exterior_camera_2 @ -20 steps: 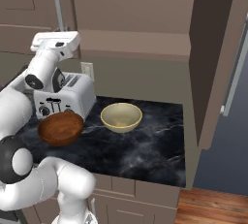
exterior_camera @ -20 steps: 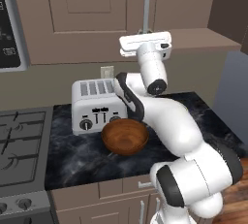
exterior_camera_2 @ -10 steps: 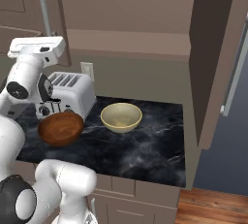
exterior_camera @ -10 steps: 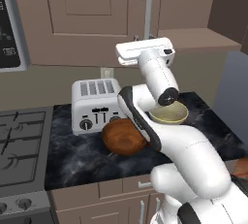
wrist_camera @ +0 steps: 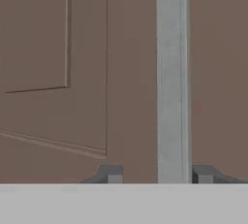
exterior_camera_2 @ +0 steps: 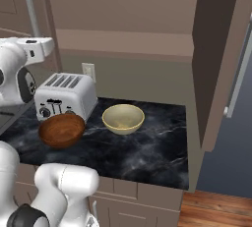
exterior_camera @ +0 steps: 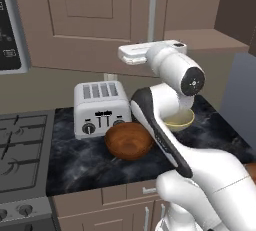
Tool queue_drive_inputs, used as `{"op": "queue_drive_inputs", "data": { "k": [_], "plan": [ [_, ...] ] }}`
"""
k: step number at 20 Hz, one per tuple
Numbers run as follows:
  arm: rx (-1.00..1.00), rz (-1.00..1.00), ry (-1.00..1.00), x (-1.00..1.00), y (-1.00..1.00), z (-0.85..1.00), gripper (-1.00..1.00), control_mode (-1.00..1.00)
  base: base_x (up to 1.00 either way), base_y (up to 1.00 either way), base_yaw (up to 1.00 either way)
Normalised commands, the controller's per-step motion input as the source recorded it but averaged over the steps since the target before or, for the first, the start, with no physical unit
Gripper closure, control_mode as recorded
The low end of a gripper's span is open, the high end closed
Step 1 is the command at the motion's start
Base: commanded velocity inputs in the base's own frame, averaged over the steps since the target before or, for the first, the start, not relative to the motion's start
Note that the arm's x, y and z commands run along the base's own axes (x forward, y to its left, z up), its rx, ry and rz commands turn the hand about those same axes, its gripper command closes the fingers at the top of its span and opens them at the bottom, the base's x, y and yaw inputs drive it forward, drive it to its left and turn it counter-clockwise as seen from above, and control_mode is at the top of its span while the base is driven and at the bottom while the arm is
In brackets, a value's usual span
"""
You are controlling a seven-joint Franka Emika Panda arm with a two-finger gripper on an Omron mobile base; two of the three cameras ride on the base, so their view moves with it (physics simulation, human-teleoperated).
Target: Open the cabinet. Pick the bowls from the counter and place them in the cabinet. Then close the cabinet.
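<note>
- Cabinet (exterior_camera: 90, 20) — brown wall unit above the bench; its left panelled door faces the room in the left base view, while the right door (exterior_camera_2: 219, 59) stands swung out toward the camera in the right base view.
- Handle (wrist_camera: 170, 77) — long silver vertical bar on the left door; in the hand view it runs between the two dark fingertips (wrist_camera: 112, 173).
- Tool (wrist_camera: 157, 175) — raised to the left door, jaws apart, one tip on each side of the bar; contact with the bar cannot be judged.
- Bench (exterior_camera_2: 147, 147) — black slab with white veins, over brown drawers.
- Wooden bowl (exterior_camera_2: 61, 129) — glossy reddish-brown, upright on the bench just in front of the toaster.
- Cream bowl (exterior_camera_2: 123, 118) — pale yellow, upright on the bench to the right of the wooden bowl, apart from it.
- Toaster (exterior_camera: 101, 107) — silver, four slots, at the back of the bench beside the stove (exterior_camera: 20, 145).
- Wall outlet (exterior_camera_2: 88, 71) — just behind the toaster.
</note>
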Motion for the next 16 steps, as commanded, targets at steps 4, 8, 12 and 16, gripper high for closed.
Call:
{"op": "queue_drive_inputs", "data": {
  "k": [4, 8, 12, 16],
  "plan": [
    [-0.07, 0.00, 0.30, -0.84, 1.00, 0.00, 1.00, -1.00, 0.00, 0.00, 0.00],
    [-0.14, 0.00, 0.16, -0.97, 1.00, -0.10, 1.00, -1.00, 0.00, 0.00, 0.00],
    [-0.16, 0.00, 0.08, -1.00, 1.00, -0.21, 1.00, -1.00, 0.00, 0.00, 0.00],
    [-0.14, 0.00, 0.01, -0.92, 1.00, -0.49, 1.00, -1.00, 0.00, 0.00, 0.00]
  ]
}}
